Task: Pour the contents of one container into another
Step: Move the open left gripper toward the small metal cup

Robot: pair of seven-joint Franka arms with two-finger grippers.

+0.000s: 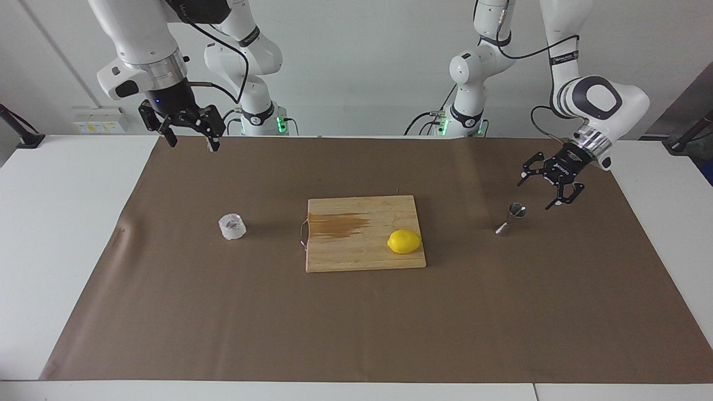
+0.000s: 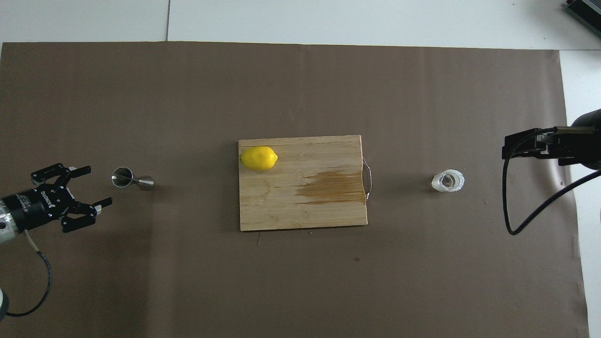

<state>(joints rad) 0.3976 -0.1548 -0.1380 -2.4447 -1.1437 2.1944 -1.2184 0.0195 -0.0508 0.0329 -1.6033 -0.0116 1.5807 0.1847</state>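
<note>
Two claws hang spread and empty. The left claw (image 1: 545, 190) hovers just beside the upright steel jigger (image 1: 511, 219), not touching. The right claw (image 1: 192, 140) waits over the paper, the glass tumbler (image 1: 232, 226) well apart from it.

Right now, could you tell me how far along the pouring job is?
Nothing looks done yet: the glass tumbler stands untouched on the brown paper, beside the cutting board's handle end, toward the right arm's end. In hand: the left gripper, fingers open, hangs just beside the steel jigger without touching it. The right gripper waits open and raised. Left: grasp, lift, pour.
</note>
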